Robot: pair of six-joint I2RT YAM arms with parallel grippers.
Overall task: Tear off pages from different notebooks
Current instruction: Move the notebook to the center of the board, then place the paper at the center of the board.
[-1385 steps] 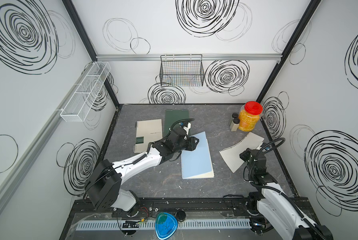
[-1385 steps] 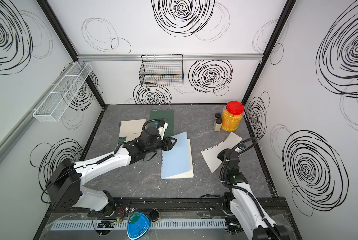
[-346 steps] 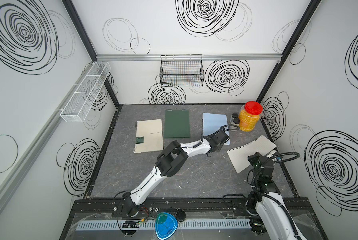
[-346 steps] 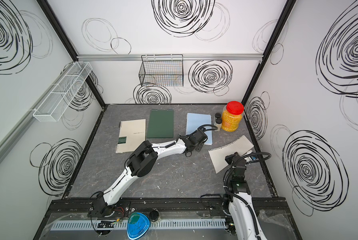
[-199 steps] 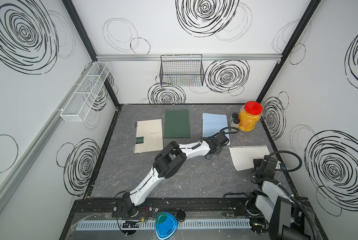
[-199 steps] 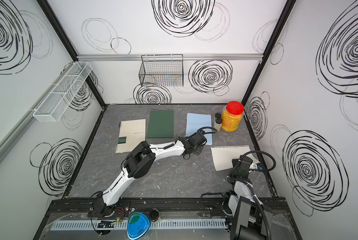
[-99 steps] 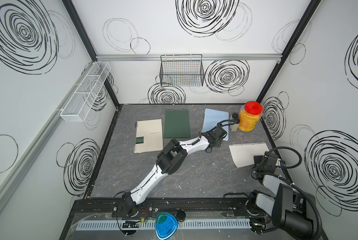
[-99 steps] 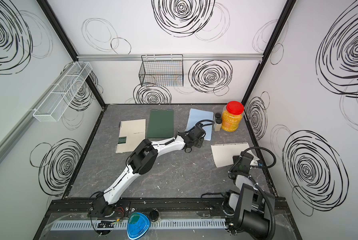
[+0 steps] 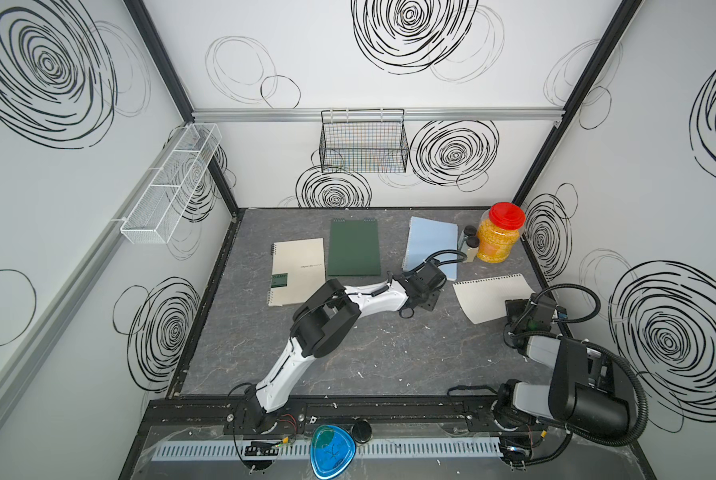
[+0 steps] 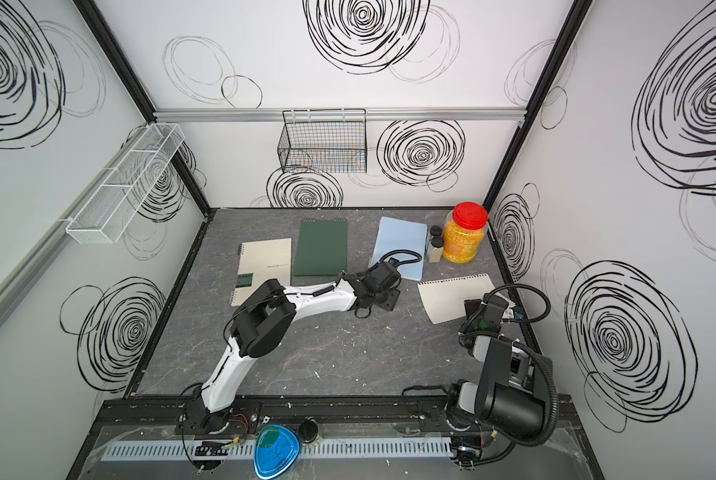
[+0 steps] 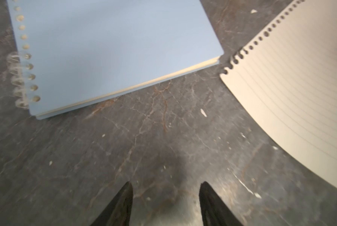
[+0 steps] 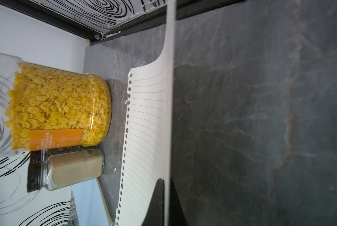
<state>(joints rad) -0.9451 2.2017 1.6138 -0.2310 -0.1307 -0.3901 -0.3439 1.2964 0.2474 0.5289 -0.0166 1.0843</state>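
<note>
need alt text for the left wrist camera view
The left tool hangs open and empty over the dark marbled table, its two black fingertips apart. Ahead are a closed light blue spiral notebook and, just off its corner, a loose lined page with torn spiral holes.

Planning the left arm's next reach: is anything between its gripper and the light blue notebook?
Nothing visible: only tabletop separates the left gripper from the light blue notebook; the torn page sits aside.
</note>
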